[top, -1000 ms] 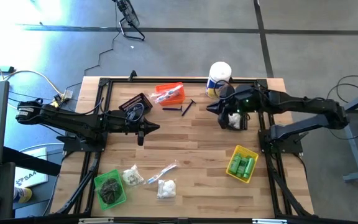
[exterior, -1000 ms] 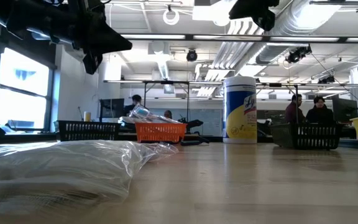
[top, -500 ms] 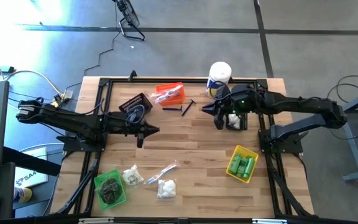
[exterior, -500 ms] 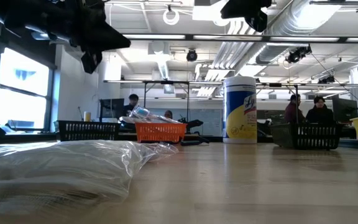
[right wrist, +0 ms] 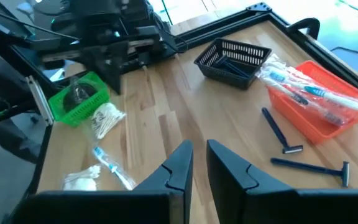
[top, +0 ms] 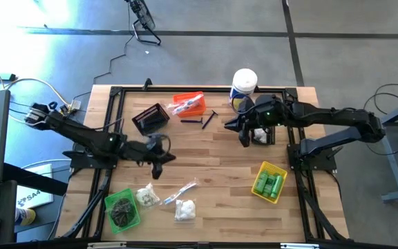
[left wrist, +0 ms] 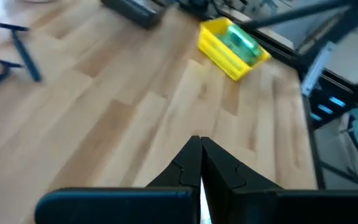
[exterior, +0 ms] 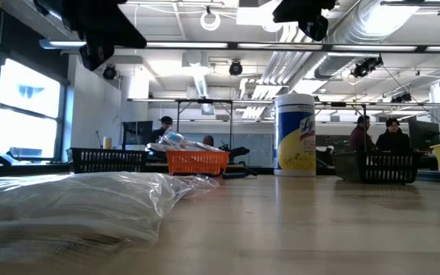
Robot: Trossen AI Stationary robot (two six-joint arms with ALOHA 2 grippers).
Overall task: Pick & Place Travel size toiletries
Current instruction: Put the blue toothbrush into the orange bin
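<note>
My left gripper (top: 157, 169) is shut and touches nothing; it hangs above bare wood left of the table's middle, its fingertips closed together in the left wrist view (left wrist: 199, 140). My right gripper (top: 242, 137) hovers over the right far part of the table, narrowly open (right wrist: 196, 147), holding nothing. Two black razors (top: 202, 119) lie flat near the far edge. A clear-wrapped toothbrush packet (top: 179, 191) and two bags of white puffs (top: 184, 209) (top: 146, 196) lie near the near edge. Green mini bottles sit in the yellow bin (top: 269, 183). Dark bundles fill the green bin (top: 123, 209).
An orange bin (top: 188, 104) with wrapped toothbrushes and a black bin (top: 150, 119) stand by the far edge. The tall white canister (top: 243, 86) stands at the far edge, and a second black bin (top: 260, 133) with white items sits beside the right gripper. Bare wood (top: 206, 155) lies between the arms.
My left arm has swung toward the near edge, carrying its shut gripper away from the black bin toward the bags of puffs. My right gripper has drifted slightly toward the table's left. No object has moved.
</note>
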